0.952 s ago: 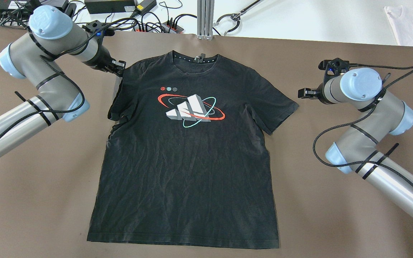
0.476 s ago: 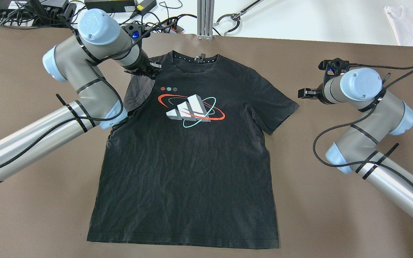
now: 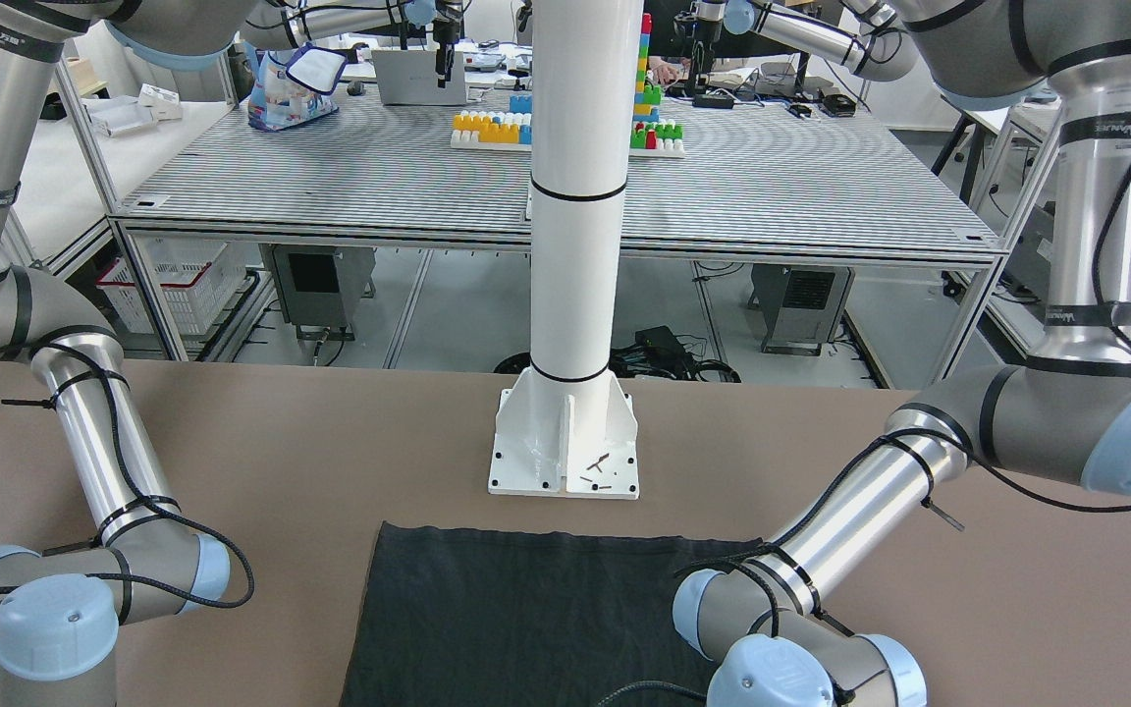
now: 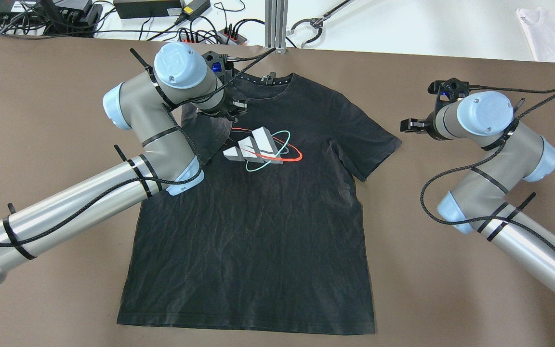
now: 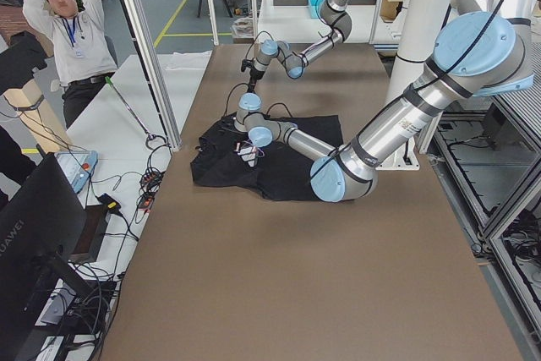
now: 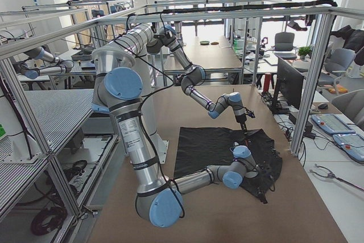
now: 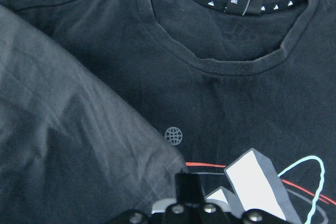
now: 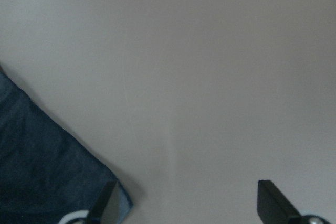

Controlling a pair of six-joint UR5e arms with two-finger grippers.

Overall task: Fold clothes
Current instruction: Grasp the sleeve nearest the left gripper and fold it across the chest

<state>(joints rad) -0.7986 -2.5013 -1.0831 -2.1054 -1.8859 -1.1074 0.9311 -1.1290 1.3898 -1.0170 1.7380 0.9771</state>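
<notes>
A black t-shirt [image 4: 258,217] with a red, white and teal logo lies flat, face up, on the brown table, collar at the far side. My left gripper [image 4: 234,113] is shut on the shirt's left sleeve [image 4: 205,132] and holds it folded over the chest, beside the logo. In the left wrist view the fingers [image 7: 184,195] pinch the lifted sleeve fabric [image 7: 73,145] below the collar [image 7: 226,59]. My right gripper [image 4: 405,125] is open and empty, just off the tip of the right sleeve [image 4: 374,144]. The right wrist view shows that sleeve's corner [image 8: 47,171] beside one of the spread fingers.
Cables and power strips [image 4: 210,33] lie along the table's far edge. A white garment [image 4: 552,33] lies at the far right. The white column base [image 3: 565,447] stands at the robot's side near the hem [image 3: 526,599]. An operator [image 5: 68,35] stands beyond the table's end.
My left arm has swung right, carrying the left sleeve from the shirt's outer edge over the chest to the logo. The right arm has not moved.
</notes>
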